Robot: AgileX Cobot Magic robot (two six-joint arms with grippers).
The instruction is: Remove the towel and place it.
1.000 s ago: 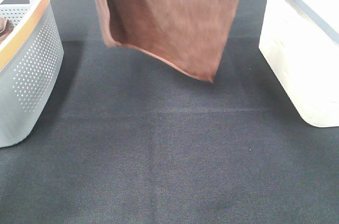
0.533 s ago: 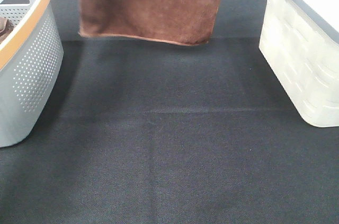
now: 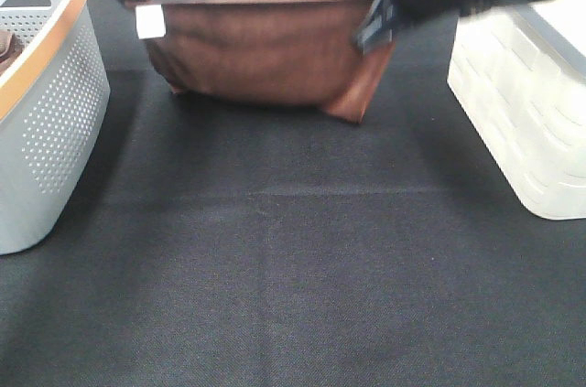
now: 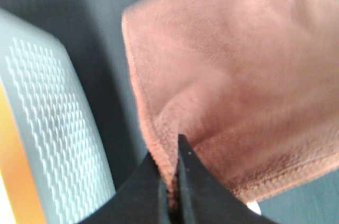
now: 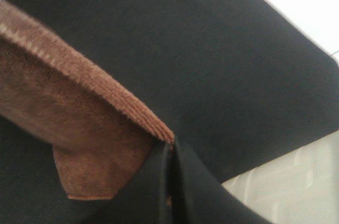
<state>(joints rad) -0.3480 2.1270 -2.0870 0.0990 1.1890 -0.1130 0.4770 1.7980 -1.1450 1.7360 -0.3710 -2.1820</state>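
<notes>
We are holding the towel [image 3: 265,53] stretched between us, left gripper [image 4: 172,163] and right gripper [image 5: 170,152] each clamping a hem corner. The overhead view is showing its white tag [image 3: 149,21] and its lower edge bunching on the black mat [image 3: 293,268].

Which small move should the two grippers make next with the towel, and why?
Probably lower both corners while drawing them toward the near side, laying the towel flat. The left gripper and right gripper each pinch a top corner, the hem stretched between them, and the lower edge seems to touch the black mat.
</notes>
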